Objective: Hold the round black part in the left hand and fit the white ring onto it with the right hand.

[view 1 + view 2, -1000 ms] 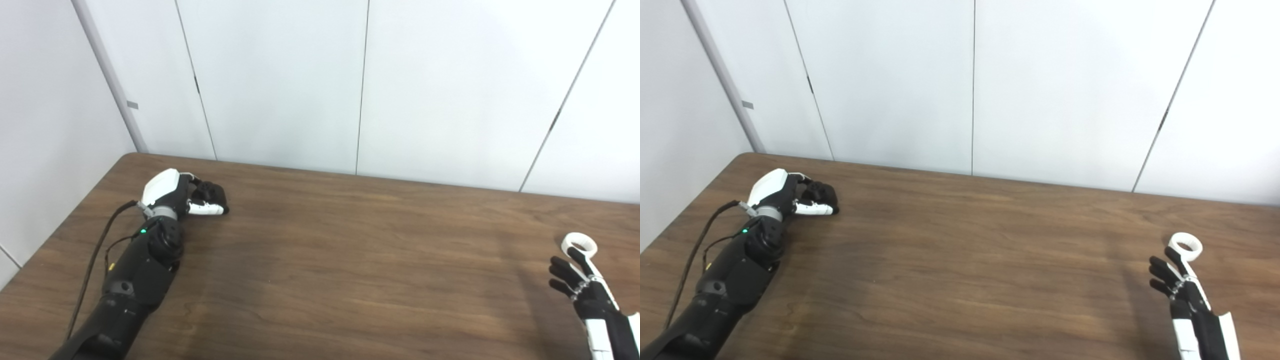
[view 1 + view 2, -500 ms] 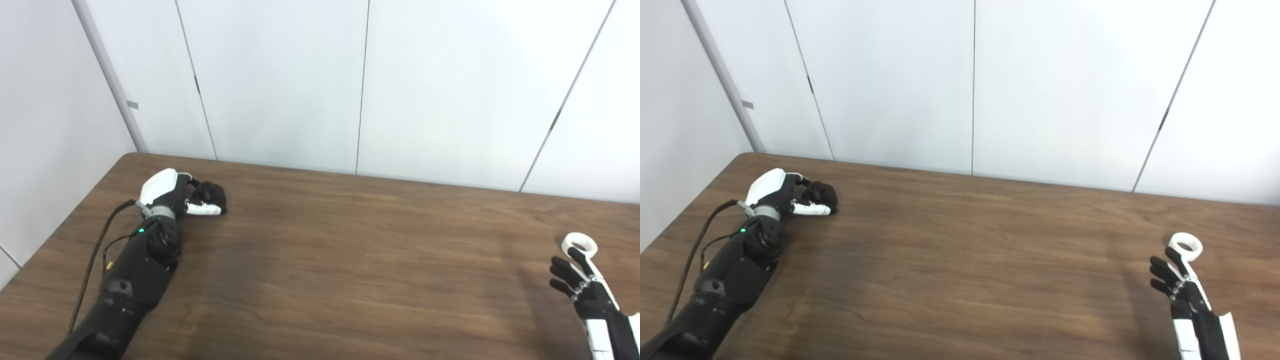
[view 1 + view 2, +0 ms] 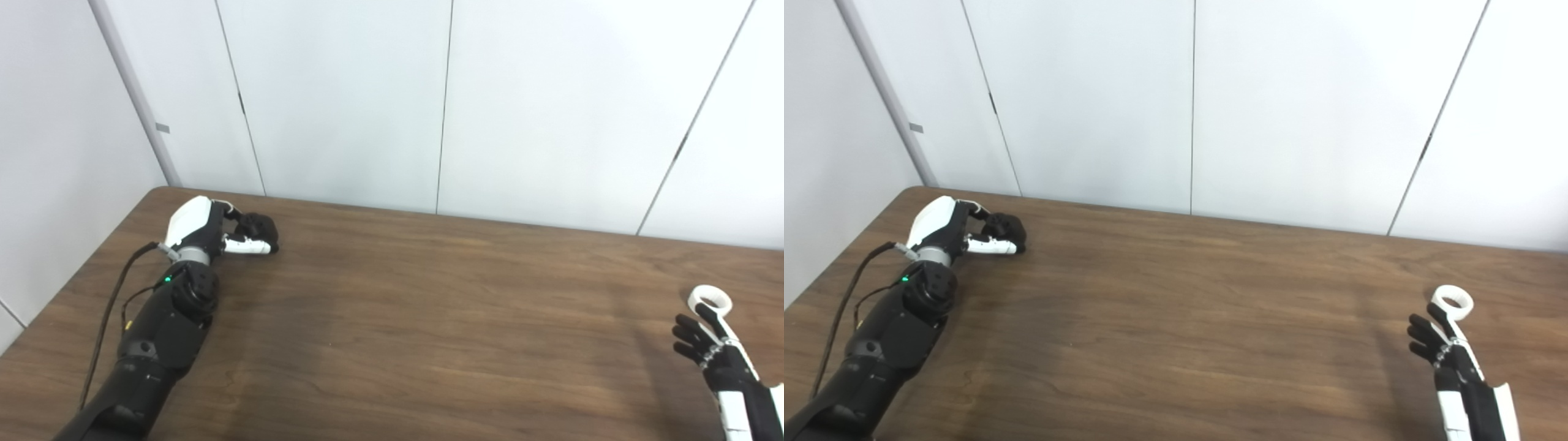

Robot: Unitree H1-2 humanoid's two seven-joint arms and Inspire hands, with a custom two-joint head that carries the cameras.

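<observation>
Nearest, at the table's (image 3: 429, 318) right edge, the robot's right hand (image 3: 710, 352) hovers with fingers spread, holding nothing; the white ring (image 3: 710, 300) lies flat just beyond its fingertips, apparently touching one. Far across, in the left corner, the left hand (image 3: 208, 229) is curled around the round black part (image 3: 257, 228), well apart from the ring.

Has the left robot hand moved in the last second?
Yes. The left robot hand, closed on the round black part, has shifted toward the table's far edge and slightly left; the wall seams have not shifted.
</observation>
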